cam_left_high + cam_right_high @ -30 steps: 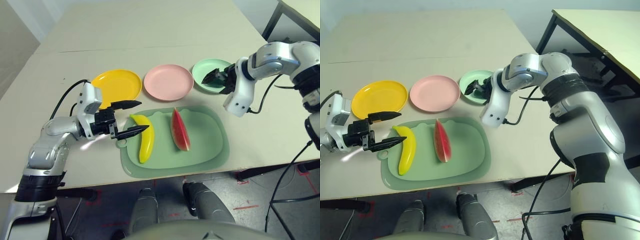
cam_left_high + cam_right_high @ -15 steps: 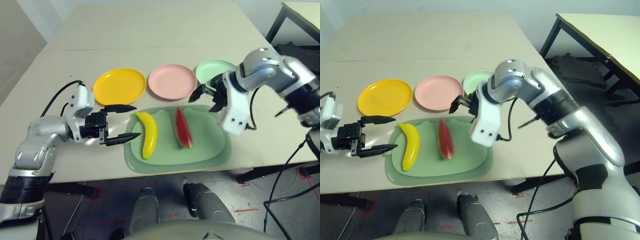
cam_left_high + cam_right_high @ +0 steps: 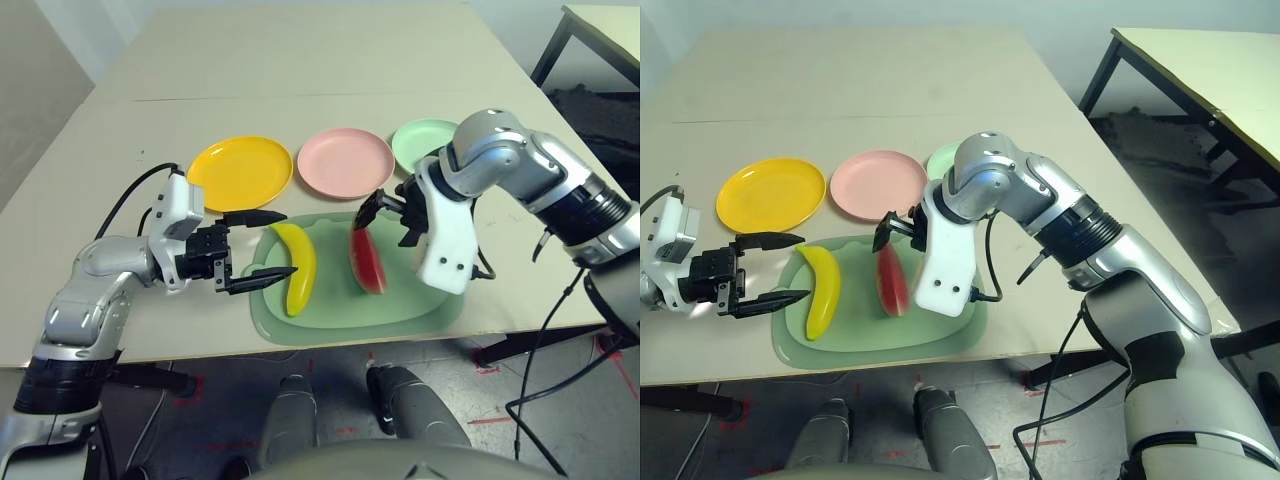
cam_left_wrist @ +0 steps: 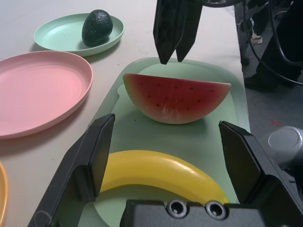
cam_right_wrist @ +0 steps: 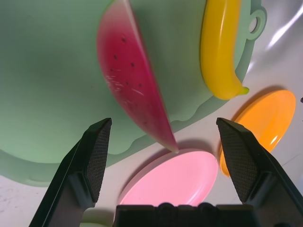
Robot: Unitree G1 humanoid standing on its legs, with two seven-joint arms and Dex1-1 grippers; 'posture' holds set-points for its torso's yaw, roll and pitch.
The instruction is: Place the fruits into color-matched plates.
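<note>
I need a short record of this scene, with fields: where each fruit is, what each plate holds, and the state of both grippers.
banana: lying on the cutting mat
watermelon wedge: on the mat, beside the banana
avocado: in the green plate
yellow plate: holds nothing
pink plate: holds nothing
left gripper: open, holds nothing, next to the banana
right gripper: open, holds nothing, above the watermelon wedge

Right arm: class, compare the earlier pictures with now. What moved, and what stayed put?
The right end effector, open and empty, swung from the green plate to above the watermelon. The banana, the avocado and the open left end effector stayed put.
</note>
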